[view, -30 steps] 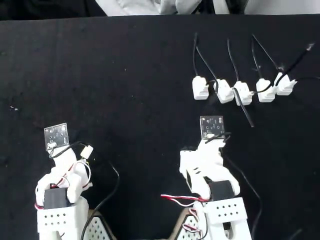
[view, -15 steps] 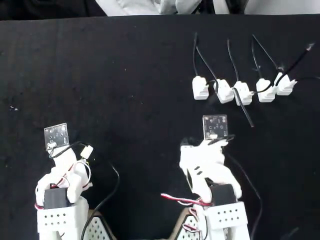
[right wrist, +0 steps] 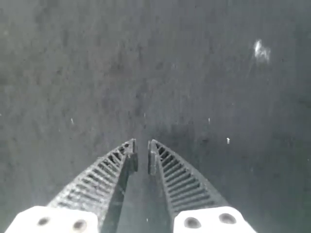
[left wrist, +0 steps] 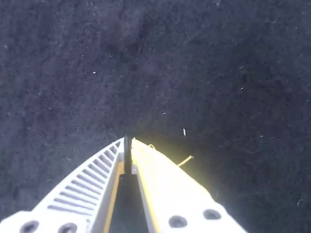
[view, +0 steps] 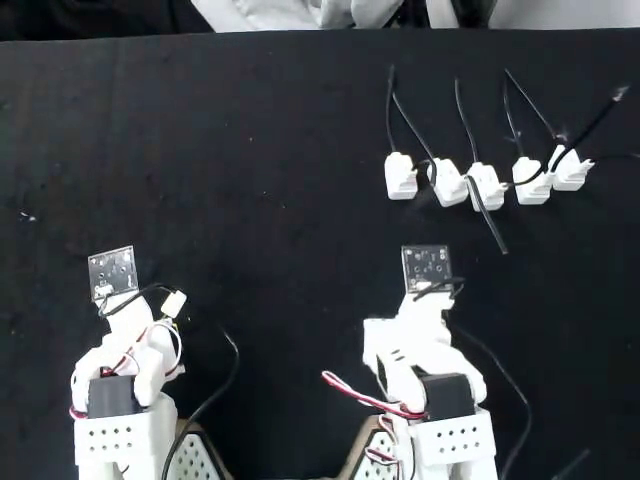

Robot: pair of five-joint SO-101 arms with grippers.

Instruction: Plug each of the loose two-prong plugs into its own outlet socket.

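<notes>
Bench (view: pixel 250 150): black matte surface, carrying both arms at the near edge and the task's items on the far right.
White plug bodies (view: pixel 487 186): five in a loose row on the far right part of the bench, ahead of the right arm and well apart from both arms. The two at the right end touch or overlap. The one at the left end sits slightly apart from its neighbour. Which are plugs and which are sockets cannot be told, nor whether any pair is mated.
Black cords (view: pixel 462 110): one runs from each body toward the far edge of the bench. A further dark length lies diagonally across the middle body and ends on bare bench nearer the right arm.
Left arm (view: pixel 125 370): folded back at the near left edge, with red and white wiring showing at its base.
Left gripper (left wrist: pixel 127 145): clenched, with the tips meeting and nothing held. It points at bare bench.
Right arm (view: pixel 425 350): folded at the near edge, right of centre, directly below the row of bodies.
Right gripper (right wrist: pixel 142 148): tips parted by a narrow gap, nothing between them. It is over bare bench.
Pale fleck (right wrist: pixel 261 50): lies on the bench, well beyond the right gripper's tips.
</notes>
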